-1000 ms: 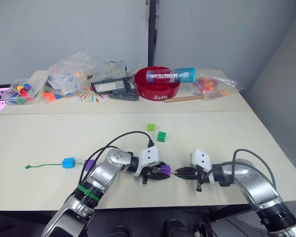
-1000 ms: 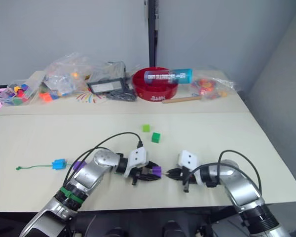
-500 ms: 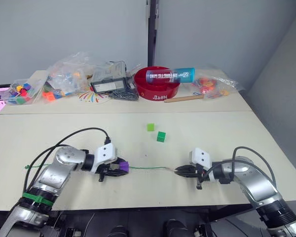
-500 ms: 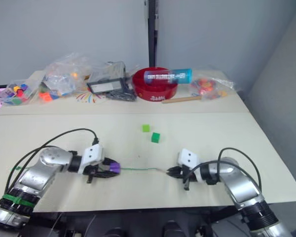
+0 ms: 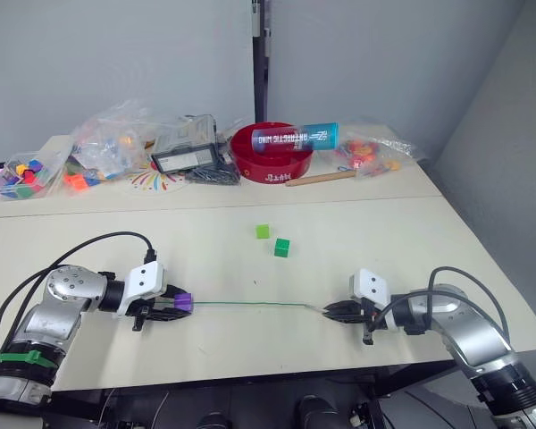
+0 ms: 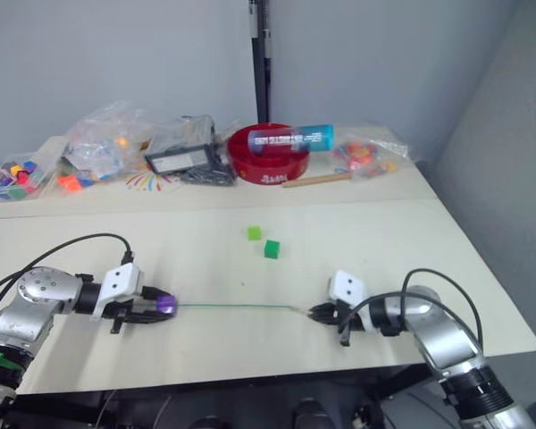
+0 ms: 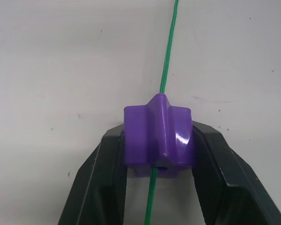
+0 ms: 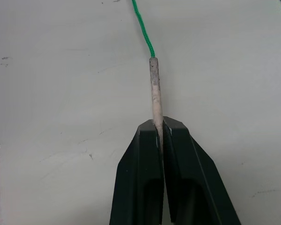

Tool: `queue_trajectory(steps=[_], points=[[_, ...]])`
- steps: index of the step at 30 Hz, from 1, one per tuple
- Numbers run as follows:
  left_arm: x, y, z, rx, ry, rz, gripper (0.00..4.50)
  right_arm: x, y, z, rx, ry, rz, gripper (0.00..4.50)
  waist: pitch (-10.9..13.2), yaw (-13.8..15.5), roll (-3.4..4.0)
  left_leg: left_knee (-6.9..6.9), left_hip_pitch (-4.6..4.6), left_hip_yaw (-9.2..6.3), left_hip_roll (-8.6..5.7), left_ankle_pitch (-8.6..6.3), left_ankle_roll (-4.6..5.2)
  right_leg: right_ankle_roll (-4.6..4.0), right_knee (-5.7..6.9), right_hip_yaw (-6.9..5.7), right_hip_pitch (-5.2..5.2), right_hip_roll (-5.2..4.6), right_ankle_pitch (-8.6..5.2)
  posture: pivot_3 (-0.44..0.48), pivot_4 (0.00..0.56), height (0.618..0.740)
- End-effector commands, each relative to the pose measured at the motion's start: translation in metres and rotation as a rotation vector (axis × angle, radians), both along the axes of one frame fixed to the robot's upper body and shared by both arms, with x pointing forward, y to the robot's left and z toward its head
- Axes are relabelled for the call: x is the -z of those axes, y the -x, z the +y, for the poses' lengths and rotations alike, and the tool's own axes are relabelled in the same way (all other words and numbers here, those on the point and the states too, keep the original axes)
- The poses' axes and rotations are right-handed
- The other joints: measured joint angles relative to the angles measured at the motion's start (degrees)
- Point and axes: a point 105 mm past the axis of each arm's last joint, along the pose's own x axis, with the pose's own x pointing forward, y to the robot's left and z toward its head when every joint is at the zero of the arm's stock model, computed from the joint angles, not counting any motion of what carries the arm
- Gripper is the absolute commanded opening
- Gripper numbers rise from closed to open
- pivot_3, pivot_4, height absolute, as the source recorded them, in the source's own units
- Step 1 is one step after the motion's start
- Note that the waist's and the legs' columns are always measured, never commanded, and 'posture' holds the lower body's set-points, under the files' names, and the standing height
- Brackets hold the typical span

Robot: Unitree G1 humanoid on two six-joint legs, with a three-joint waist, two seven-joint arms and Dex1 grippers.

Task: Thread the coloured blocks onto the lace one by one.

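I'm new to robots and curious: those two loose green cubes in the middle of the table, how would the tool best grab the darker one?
Judging by its pose, grip the dark green cube across two opposite flat sides, coming from above. It sits flat and apart from the light green cube.

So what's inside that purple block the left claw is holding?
The green lace runs through the purple block, leaving both sides. The stretch inside is hidden.

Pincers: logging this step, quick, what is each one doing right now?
Left pincer: closed on the purple plastic block.
Right pincer: closed on the thin green lace's pale stiff tip.
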Motion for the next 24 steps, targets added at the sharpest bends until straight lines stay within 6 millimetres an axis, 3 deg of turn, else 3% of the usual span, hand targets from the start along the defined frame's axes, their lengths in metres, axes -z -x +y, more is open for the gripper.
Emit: queue_trajectory(steps=[1, 2, 4, 9, 18, 20, 24], points=[[0.019, 0.009, 0.019, -0.052, -0.067, 0.081, 1.38, -0.011, -0.002, 0.001, -0.007, -0.017, -0.048, 0.00, 0.0, 0.1, 0.00, 0.00, 0.00, 0.01, 0.01, 0.00, 0.00, 0.00, 0.00, 0.01, 0.00, 0.00, 0.00, 0.000, 0.150, 0.731], [0.017, 0.008, 0.017, -0.054, -0.043, 0.080, 1.38, -0.011, -0.002, 0.003, -0.010, -0.020, -0.048, 0.00, 0.0, 0.1, 0.00, 0.00, 0.00, 0.02, 0.01, 0.00, 0.00, 0.00, 0.00, 0.01, 0.00, 0.00, 0.00, 0.000, 0.150, 0.731], [0.007, 0.005, 0.010, -0.048, -0.002, 0.054, 2.41, -0.011, -0.001, 0.006, -0.016, -0.025, -0.049, 0.00, 0.0, 0.1, 0.00, 0.00, 0.00, 0.03, 0.01, 0.00, 0.00, -0.01, 0.00, 0.02, -0.01, 0.00, 0.01, 0.000, 0.150, 0.731], [-0.015, 0.003, -0.001, -0.018, 0.024, 0.026, 3.95, -0.012, 0.000, 0.012, -0.028, -0.038, -0.048, 0.00, 0.0, 0.3, 0.01, 0.00, -0.10, 0.03, 0.01, 0.00, 0.00, -0.02, -0.01, 0.02, -0.08, 0.00, 0.01, 0.000, 0.150, 0.731], [-0.071, -0.001, -0.020, 0.027, 0.076, 0.009, 3.95, -0.019, -0.001, 0.030, -0.068, -0.067, -0.064, 0.00, 0.1, 0.9, -0.17, 0.07, -0.65, -0.09, 0.05, 0.01, -0.01, -0.11, -0.08, -0.18, -0.40, -0.03, 0.07, 0.000, 0.150, 0.731], [-0.079, 0.001, -0.035, 0.063, 0.113, 0.017, 3.95, -0.021, -0.002, 0.038, -0.088, -0.070, -0.070, 0.00, 0.1, 0.9, -0.17, 0.08, -0.66, -0.09, 0.05, 0.01, -0.01, -0.11, -0.10, -0.20, -0.39, -0.04, 0.07, 0.000, 0.150, 0.731], [-0.069, 0.007, -0.076, 0.142, 0.190, 0.007, 3.95, -0.028, -0.006, 0.057, -0.136, -0.064, -0.089, 0.00, 0.2, 0.9, -0.17, 0.08, -0.66, -0.09, 0.05, 0.01, -0.01, -0.11, -0.11, -0.19, -0.39, -0.05, 0.07, 0.000, 0.150, 0.731]])
